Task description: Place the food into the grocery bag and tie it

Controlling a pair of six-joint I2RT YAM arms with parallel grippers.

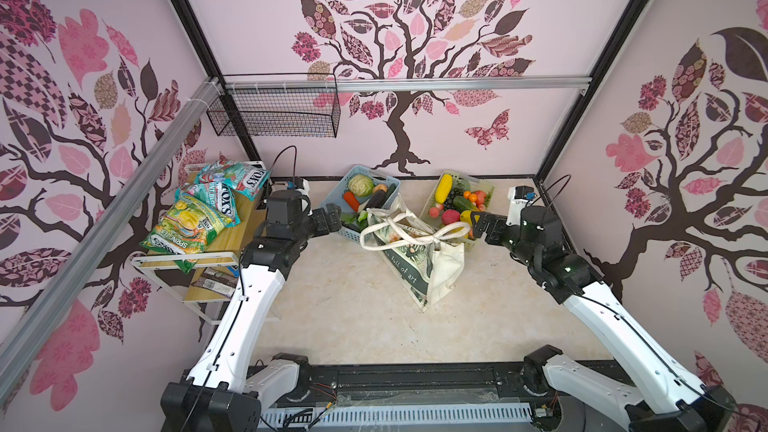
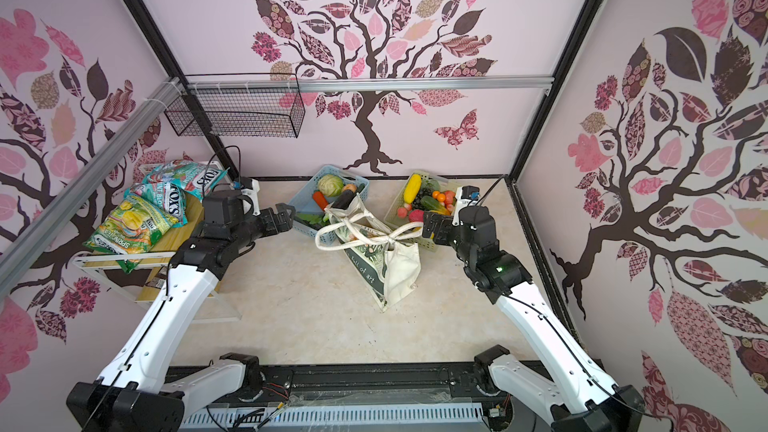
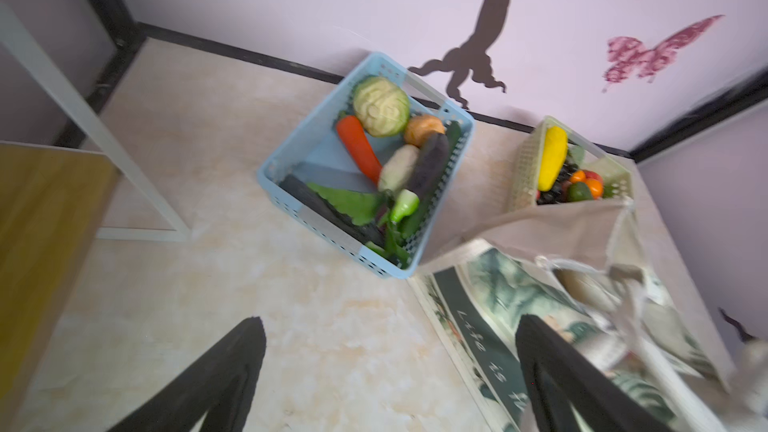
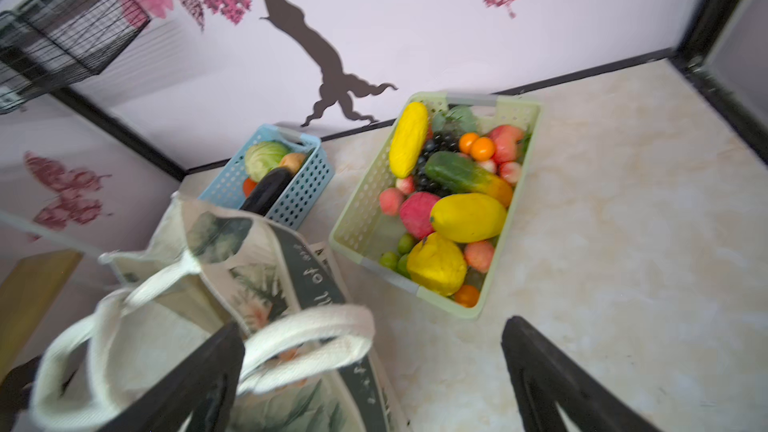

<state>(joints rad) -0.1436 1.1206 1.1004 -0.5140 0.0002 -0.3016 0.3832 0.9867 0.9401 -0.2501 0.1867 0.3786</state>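
**Top views: tote knotted at mid-table, both jaws wide and empty**

Nearest, the pale marbled table [image 1: 340,317] lies bare. At its middle, in both top views, the grocery bag [image 1: 419,272] [image 2: 388,272] stands leaning. It is cream canvas with a leaf print and a dark green band whose white script reads "full of art". Its two long cream straps [image 1: 434,238] [image 2: 392,238] are knotted together over the mouth, with loops splaying to either side.

The left jaws hang just beside the bag's upper left edge, spread wide and holding nothing. The right jaws hang just right of the knot, equally wide and empty. In the right wrist view one black finger overlaps a strap loop [image 4: 307,326]; whether it touches cannot be told.

Behind the bag, near the back wall [image 1: 311,151], the glossy food [image 1: 451,216] fills two lattice baskets. The blue basket [image 3: 270,176] holds a cabbage [image 3: 380,105], a carrot [image 3: 359,147] and a dark aubergine [image 3: 432,164]. The pale green basket [image 4: 357,205] holds yellow mangoes [image 4: 467,218], oranges [image 4: 482,148], peaches [image 4: 505,143], grapes [image 4: 434,147] and a cucumber [image 4: 453,170].
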